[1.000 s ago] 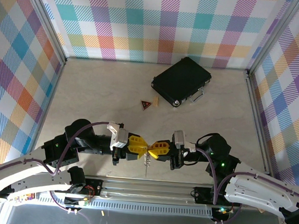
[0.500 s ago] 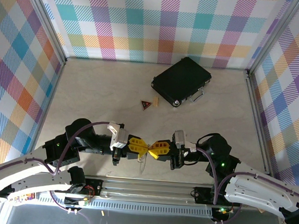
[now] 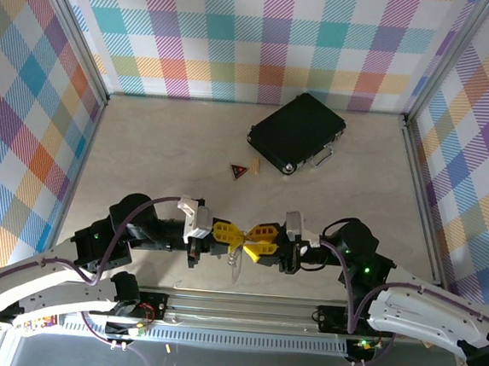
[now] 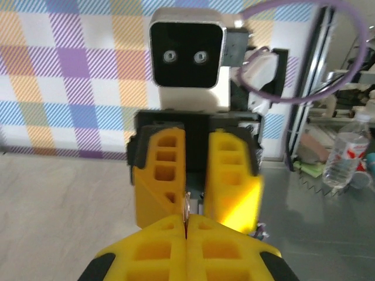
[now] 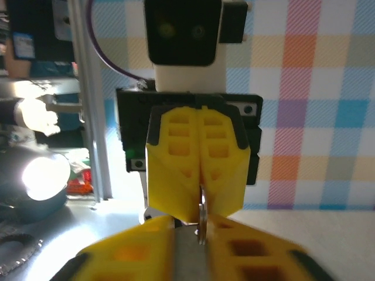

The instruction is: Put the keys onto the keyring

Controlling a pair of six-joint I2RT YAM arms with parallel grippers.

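Observation:
My left gripper [image 3: 237,234] is shut on the thin edge of the silvery keyring [image 4: 186,206], which stands upright between its yellow fingertips [image 4: 164,240]. A short silvery piece of the keyring [image 3: 235,265] hangs below the two grippers, just above the table's near edge. My right gripper [image 3: 251,240] faces the left one tip to tip and is open. A gap shows between its fingers, and the keyring [image 5: 201,225] lies against the inner face of its right finger [image 5: 246,249]. The keys are hidden; I cannot make them out among the fingers.
A black rectangular case [image 3: 297,133] with metal latches lies at the back right. A small red-and-black triangular tag [image 3: 239,171] sits on the table in front of it, with a tiny pale piece [image 3: 254,166] beside it. Plaid walls close in three sides.
My right gripper has opened from shut. My left gripper has closed fully on the keyring. The hanging silvery piece has swung slightly.

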